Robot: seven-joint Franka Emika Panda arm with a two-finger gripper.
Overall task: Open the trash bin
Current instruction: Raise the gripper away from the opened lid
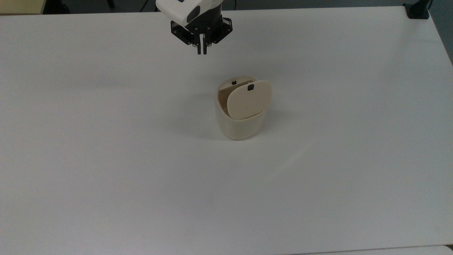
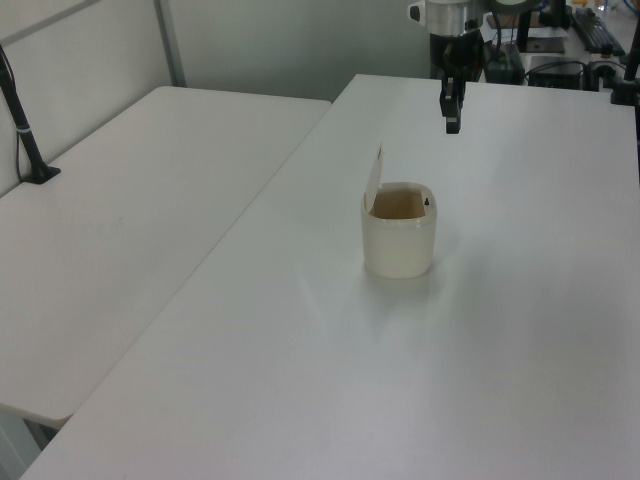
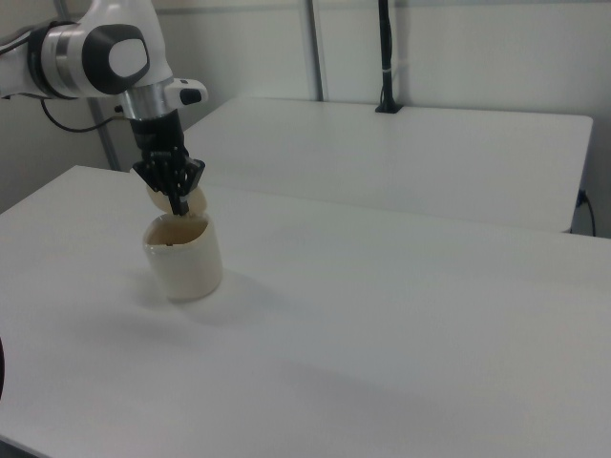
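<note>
the trash bin [image 1: 240, 122] stands on the white table [image 1: 106, 159] below the claw [image 1: 201, 51] and apart from it, its lid [image 1: 249, 99] raised upright on its hinge, a small black button [image 1: 250, 88] near the lid's edge. the claw hangs in the air with its fingers drawn together, holding nothing. in the right view the claw covers part of the lid. a second table [image 2: 130, 220] stands beside.

A broad white surface [image 1: 106, 159] fills the top view, evenly lit, with dark floor [image 1: 318, 3] along the upper edge. In the left view a second white table [image 2: 130, 210] stands at the left of the frame, a black post [image 2: 25, 130] clamped to it, and pale wall panels [image 2: 270, 45] behind. The right view shows that table [image 3: 410, 143] at upper right.
</note>
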